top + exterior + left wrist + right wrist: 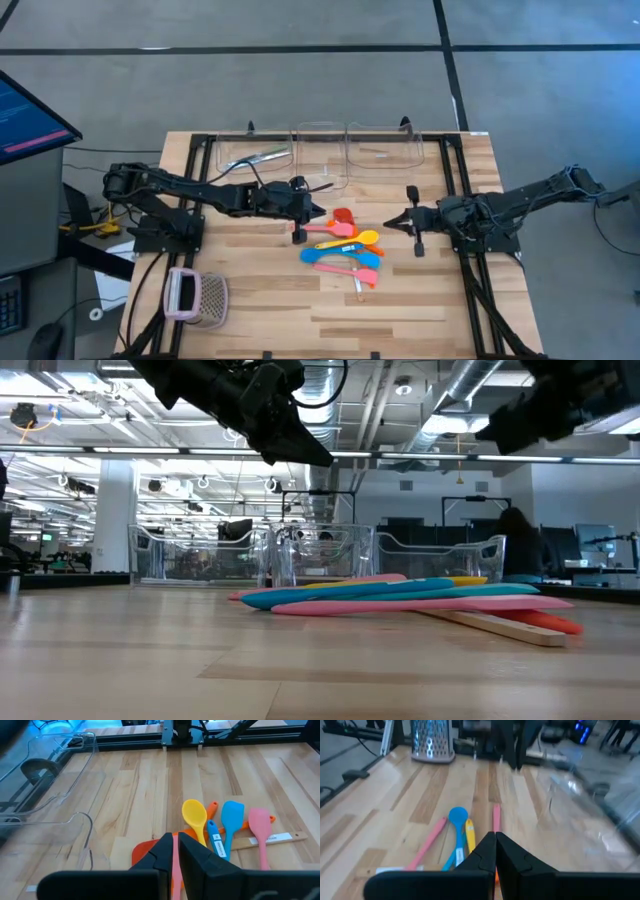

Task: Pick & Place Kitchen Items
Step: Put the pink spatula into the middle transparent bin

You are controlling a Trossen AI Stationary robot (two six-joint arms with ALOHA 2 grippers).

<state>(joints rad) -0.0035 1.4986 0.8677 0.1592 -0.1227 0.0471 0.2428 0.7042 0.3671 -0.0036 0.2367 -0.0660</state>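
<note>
Below left pincer (175, 851) tips, pink spoon handle (175, 875), utensil pile (345, 252) just beyond

The tabletop (400, 300) was pale butcher-block wood in lengthwise planks, edged by a black metal frame (470, 290). Around it lay a grey concrete floor (300, 90) crossed by dark seam lines. A monitor (25, 125) with a lit blue screen stood to the left of the tabletop. Beyond the tabletop, the room opened into a wide industrial hall: an exposed ceiling with silver ducts (470, 385) and pipes, long strip lights (150, 450), a white column (117, 510), and dark desks with screens (590, 540) in the distance.
</note>
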